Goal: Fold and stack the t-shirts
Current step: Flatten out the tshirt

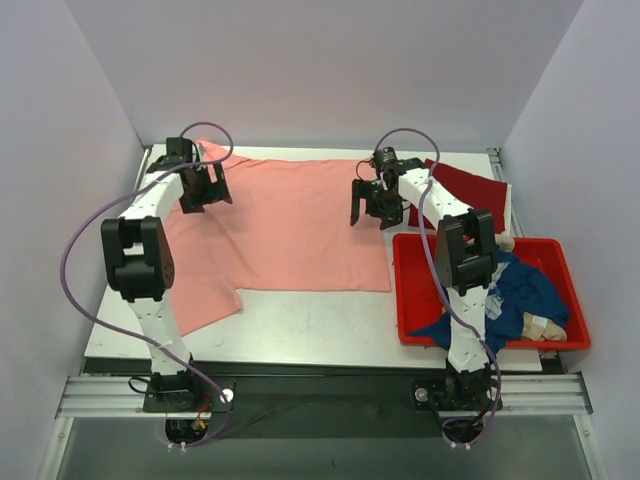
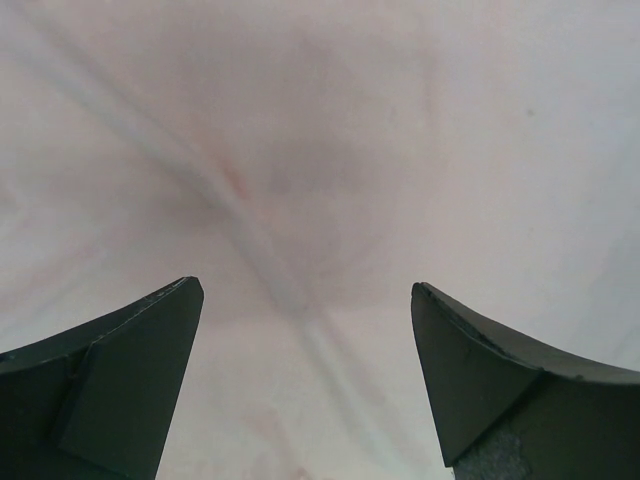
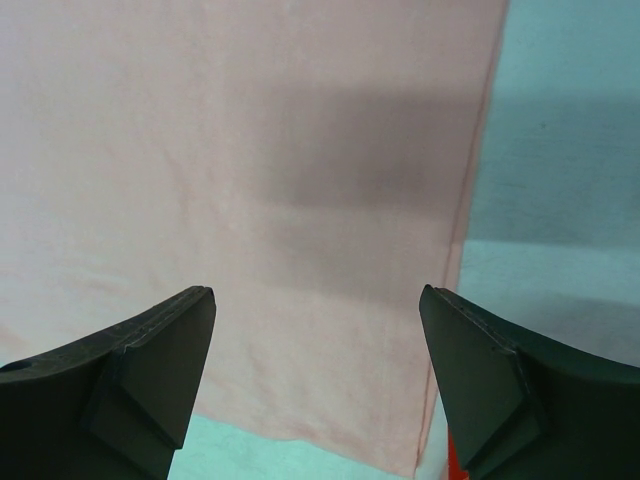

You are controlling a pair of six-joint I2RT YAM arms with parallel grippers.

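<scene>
pink shirt (image 1: 290, 230) lies spread flat on the worktop (image 1: 320, 325) and covers most of the left and middle, with one flap running down toward the near-left corner. dark red shirt (image 1: 470, 185) lies at the far right, partly behind the right arm. navy shirt (image 1: 525, 290) is bunched in the red tub (image 1: 405, 280) at near right, one end draped over the tub's near-left rim. some pale cloth sits in the tub beside it.

left tool (image 1: 205, 195) is over the far-left part of the pink shirt. on the wrist cam the left tool (image 2: 306, 288) has its jaws wide apart with nothing between them. pale creased pink shirt (image 2: 320, 150) fills the whole view, with the tool's shadow on it. can't tell if the tips touch the cloth.

right tool (image 1: 368, 212) is over the right edge of the pink shirt, just left of the dark red shirt and past the tub's far-left corner. on the wrist cam the right tool (image 3: 316, 294) is also spread wide and empty. the pink shirt (image 3: 250, 200) sits under and between the fingers. its side edge runs down behind the right-hand finger to a corner at the bottom of the view, with bare worktop (image 3: 560, 200) beyond. contact is unclear here too.

both tools are on the same shirt, well apart, one near each end.
</scene>
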